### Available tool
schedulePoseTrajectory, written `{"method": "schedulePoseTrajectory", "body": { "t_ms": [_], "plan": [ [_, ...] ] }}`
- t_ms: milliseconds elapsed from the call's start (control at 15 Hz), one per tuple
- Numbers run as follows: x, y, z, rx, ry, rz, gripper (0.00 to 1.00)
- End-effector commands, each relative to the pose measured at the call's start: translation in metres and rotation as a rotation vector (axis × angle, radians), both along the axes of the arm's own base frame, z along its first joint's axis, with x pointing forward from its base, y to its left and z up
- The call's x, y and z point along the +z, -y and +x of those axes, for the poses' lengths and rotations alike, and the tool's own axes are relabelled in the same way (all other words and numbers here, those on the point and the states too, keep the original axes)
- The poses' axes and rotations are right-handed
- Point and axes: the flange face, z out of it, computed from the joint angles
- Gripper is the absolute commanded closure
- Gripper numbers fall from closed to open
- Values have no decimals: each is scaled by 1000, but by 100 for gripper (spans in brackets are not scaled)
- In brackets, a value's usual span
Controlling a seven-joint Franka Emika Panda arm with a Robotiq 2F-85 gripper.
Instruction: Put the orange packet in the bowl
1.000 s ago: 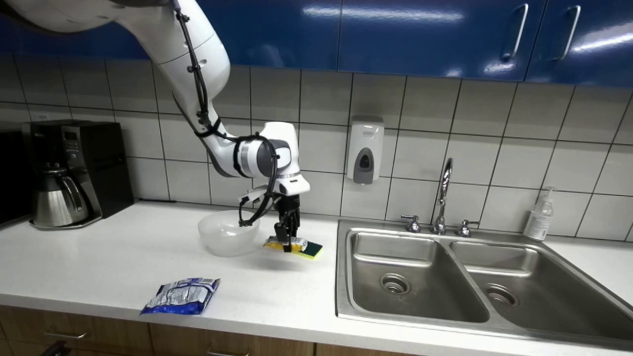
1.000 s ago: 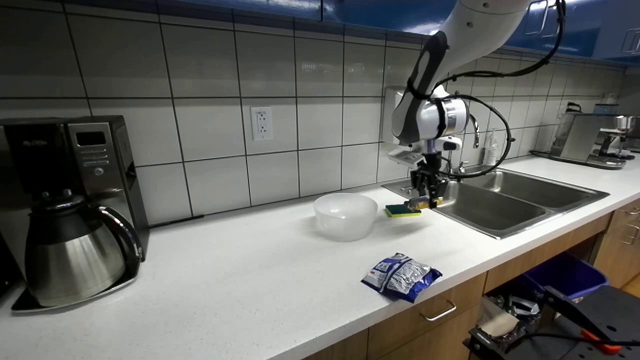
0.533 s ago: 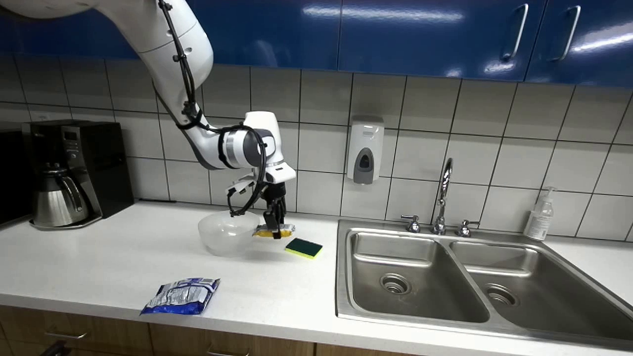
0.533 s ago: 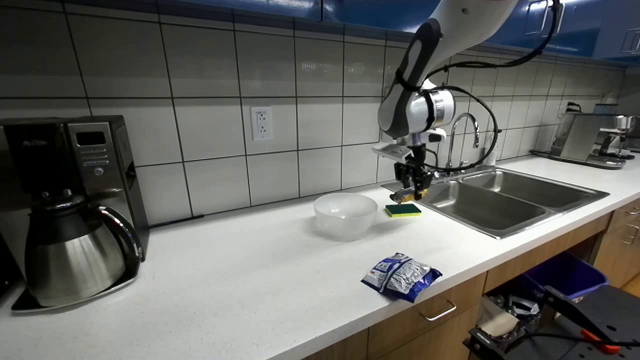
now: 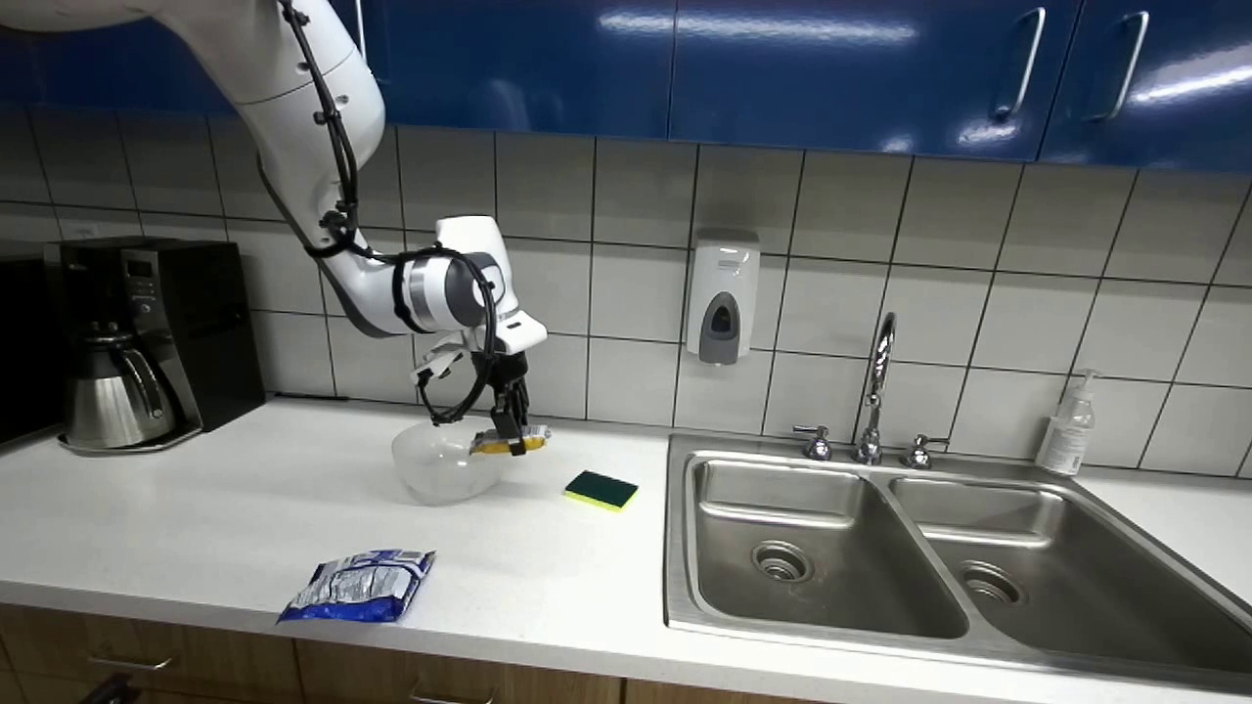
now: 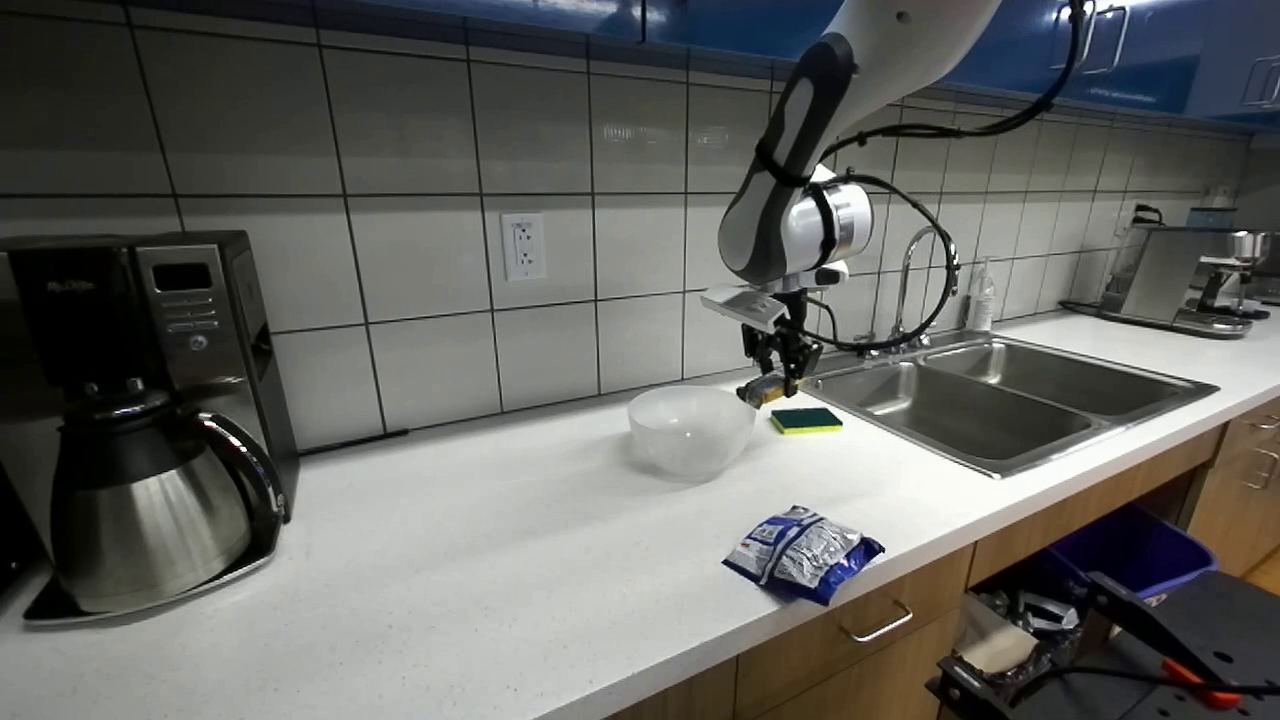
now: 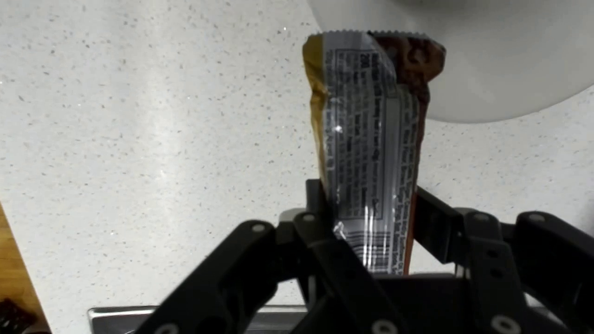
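Note:
The orange packet, a flat wrapper with orange-yellow edges and a silvery printed face, shows in both exterior views (image 5: 488, 444) (image 6: 770, 389) and in the wrist view (image 7: 366, 139). My gripper (image 5: 513, 442) (image 6: 780, 380) (image 7: 370, 208) is shut on its long sides and holds it above the counter. The translucent whitish bowl (image 5: 435, 477) (image 6: 690, 445) stands on the counter beside the packet. In the wrist view the packet's far end overlaps the edge of the bowl (image 7: 492, 79). The packet's near end is hidden by the gripper.
A dark green and yellow sponge (image 5: 601, 490) (image 6: 806, 420) lies near the bowl. A blue-and-white bag (image 5: 362, 585) (image 6: 803, 553) lies near the counter's front edge. A double sink (image 5: 682, 548) and a coffee maker (image 5: 161, 332) flank the work area. A tiled wall stands behind.
My gripper has risen from beside the sponge and moved toward the bowl with the packet held in it. The sponge, bowl and blue bag have stayed in place.

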Motion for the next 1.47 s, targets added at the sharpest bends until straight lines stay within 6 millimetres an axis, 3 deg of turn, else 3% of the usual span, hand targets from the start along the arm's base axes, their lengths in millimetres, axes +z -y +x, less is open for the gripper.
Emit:
{"method": "schedulePoseTrajectory", "body": {
  "t_ms": [0, 600, 1067, 1133, 1200, 1400],
  "plan": [
    [10, -22, 3, 85, 31, -2, 81],
    [-1, -82, 15, 224, 36, 6, 81],
    [-30, -88, 25, 264, 43, -15, 81],
    [-32, -88, 26, 268, 44, -15, 31],
    [-34, -87, 26, 271, 44, -16, 30],
    [-30, -83, 25, 269, 49, -25, 8]
  ]
}}
